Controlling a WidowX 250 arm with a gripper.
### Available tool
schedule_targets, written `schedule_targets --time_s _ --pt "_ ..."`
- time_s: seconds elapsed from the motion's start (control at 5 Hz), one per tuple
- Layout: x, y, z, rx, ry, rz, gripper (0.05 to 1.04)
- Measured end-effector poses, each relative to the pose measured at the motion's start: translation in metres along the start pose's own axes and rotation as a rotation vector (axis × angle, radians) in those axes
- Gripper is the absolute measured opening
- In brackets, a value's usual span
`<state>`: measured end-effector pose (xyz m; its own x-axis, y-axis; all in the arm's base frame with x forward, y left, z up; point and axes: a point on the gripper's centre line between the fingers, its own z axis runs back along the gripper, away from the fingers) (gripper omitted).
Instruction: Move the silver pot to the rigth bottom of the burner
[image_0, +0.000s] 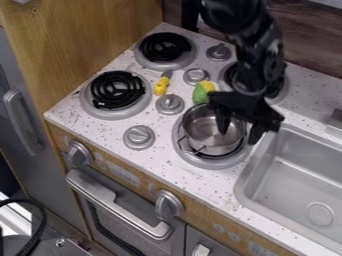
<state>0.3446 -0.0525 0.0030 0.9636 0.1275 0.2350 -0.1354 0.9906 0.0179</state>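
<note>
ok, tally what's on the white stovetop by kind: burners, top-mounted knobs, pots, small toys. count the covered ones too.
Burners: 4 (one partly behind the arm, one under the pot)
Top-mounted knobs: 4
Pots: 1
Small toys, one yellow, one green and yellow: 2
Total: 11

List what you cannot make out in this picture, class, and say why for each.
All in the camera view:
- Silver pot: part of its far rim, hidden by the gripper; contact there is unclear.
- Burner under the pot: most of its coil, covered by the pot.
- Rear burner: its middle, behind the arm.
- Sink: right side, cut off by the picture's edge.
- Green-and-yellow toy: too small to name.
</note>
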Motion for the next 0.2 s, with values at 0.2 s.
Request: schedule_targets --time_s 0.2 --pt "-0.0036 0.0019 0.0265 -0.007 0.004 0.064 1.006"
